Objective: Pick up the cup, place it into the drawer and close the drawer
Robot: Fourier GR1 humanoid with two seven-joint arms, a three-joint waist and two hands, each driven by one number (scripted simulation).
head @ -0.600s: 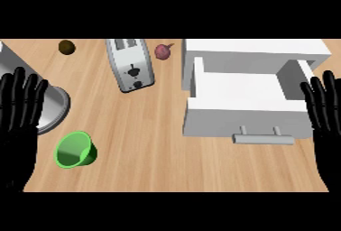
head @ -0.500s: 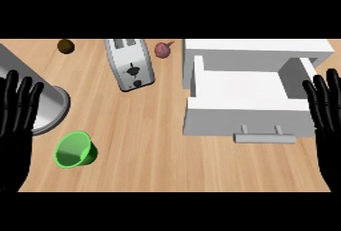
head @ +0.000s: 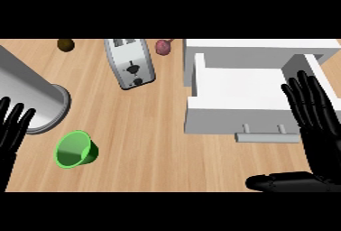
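Both hands are open, holding nothing: left hand (head: 13,128) should close around the green cup's (head: 75,150) rim, approaching from above, before the open drawer (head: 243,92).

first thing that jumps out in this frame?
The green cup standing upright on the wooden counter at lower left, bright against the wood. Next, the white drawer pulled open at right, nothing visible inside. The right hand is open beside it; the left hand is open at the left edge.
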